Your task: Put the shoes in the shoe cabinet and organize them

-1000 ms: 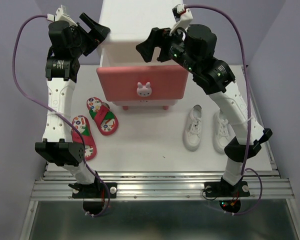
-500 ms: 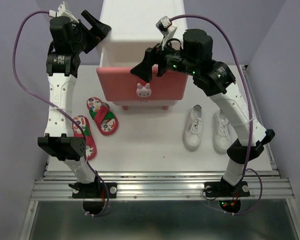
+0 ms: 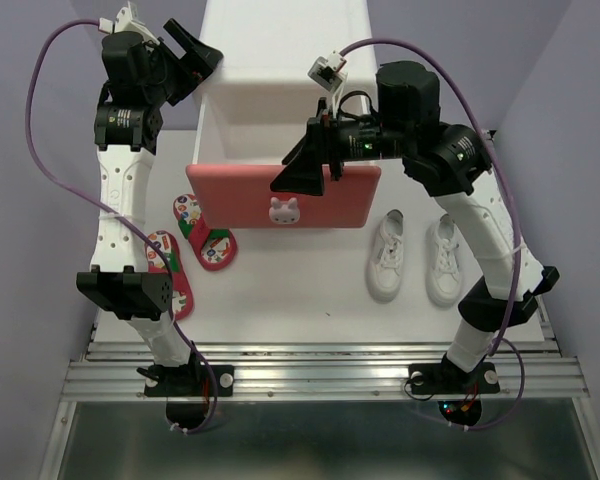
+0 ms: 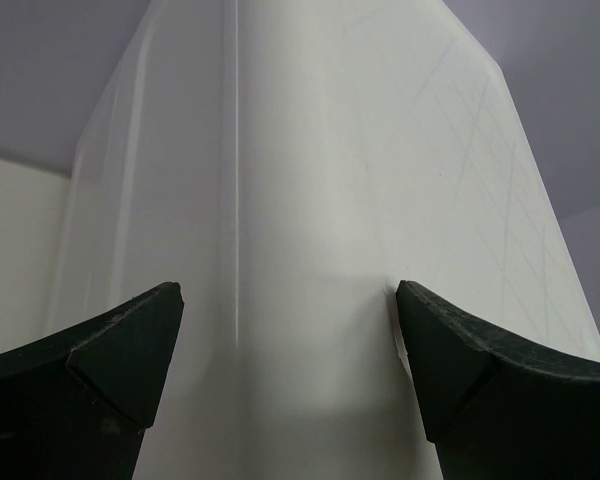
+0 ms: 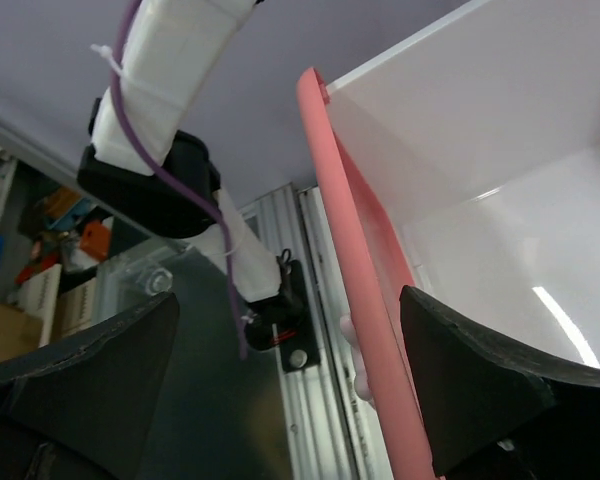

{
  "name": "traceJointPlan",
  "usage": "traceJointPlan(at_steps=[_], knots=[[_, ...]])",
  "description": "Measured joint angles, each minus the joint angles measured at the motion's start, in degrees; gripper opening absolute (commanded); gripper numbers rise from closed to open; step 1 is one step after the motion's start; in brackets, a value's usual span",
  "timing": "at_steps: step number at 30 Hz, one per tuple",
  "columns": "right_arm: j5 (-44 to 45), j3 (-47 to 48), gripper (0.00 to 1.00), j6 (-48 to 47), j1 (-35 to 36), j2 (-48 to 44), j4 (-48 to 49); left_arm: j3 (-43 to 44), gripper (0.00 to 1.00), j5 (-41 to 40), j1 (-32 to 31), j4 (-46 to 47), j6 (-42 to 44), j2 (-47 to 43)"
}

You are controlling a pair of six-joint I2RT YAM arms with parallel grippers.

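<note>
The white shoe cabinet (image 3: 280, 50) stands at the back, its darker pink upper drawer (image 3: 280, 195) pulled out, with a bunny knob (image 3: 284, 210). My right gripper (image 3: 302, 172) is open, straddling the drawer front's top edge (image 5: 355, 280); one finger is outside, the other inside the white drawer box (image 5: 510, 190). My left gripper (image 3: 193, 70) is open against the cabinet's upper left corner (image 4: 300, 200), touching or nearly so. Two red sandals (image 3: 205, 233) (image 3: 167, 272) lie left of the drawer. Two white sneakers (image 3: 386, 256) (image 3: 443, 258) lie right of it.
The pulled-out drawer overhangs the table in front of the cabinet, close to the nearer sandal. Purple walls close in the back and both sides. A metal rail (image 3: 320, 375) runs along the near edge by the arm bases.
My right gripper has come toward the near edge, hooked over the upper drawer front, and the drawer has slid out with it. The left arm has stayed at the cabinet's corner.
</note>
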Motion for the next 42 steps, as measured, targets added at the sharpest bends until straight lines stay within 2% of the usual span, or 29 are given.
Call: traceJointPlan(at_steps=[8,11,15,20,24,29,34,37,42], knots=[[-4.79,1.25,0.98,6.8,3.06,-0.39,-7.39,-0.68,0.97,-1.22,-0.33,0.42,1.01,-0.57],[-9.05,-4.52,1.0,9.92,4.15,-2.99,-8.83,-2.08,0.97,-1.75,-0.48,1.42,1.11,-1.2],[-12.13,-7.54,1.0,13.05,5.22,-5.75,-10.69,-3.5,0.97,-2.8,-0.76,2.64,1.25,-1.92],[-10.75,-5.42,1.0,12.92,5.44,-5.64,-13.16,-3.5,0.97,-3.3,-0.92,2.82,1.7,-2.1],[-6.6,-4.55,1.0,12.52,5.7,-5.68,-14.36,-3.37,0.97,-3.43,-1.07,2.8,1.84,-2.03],[4.61,-3.34,1.0,11.58,4.98,-5.73,-14.62,-3.48,0.97,-3.65,-1.09,2.84,1.9,-2.12],[17.42,-2.8,1.0,11.72,0.48,-5.44,-7.56,-3.56,0.97,-3.78,-1.11,2.89,1.88,-2.23],[24.02,3.32,1.0,11.76,-2.34,-1.29,-1.01,-3.56,0.97,-3.8,-1.11,2.86,1.86,-2.23],[30.25,7.76,1.0,14.19,-8.31,3.69,9.25,-3.52,0.97,-3.87,-1.11,2.8,1.79,-2.27]])
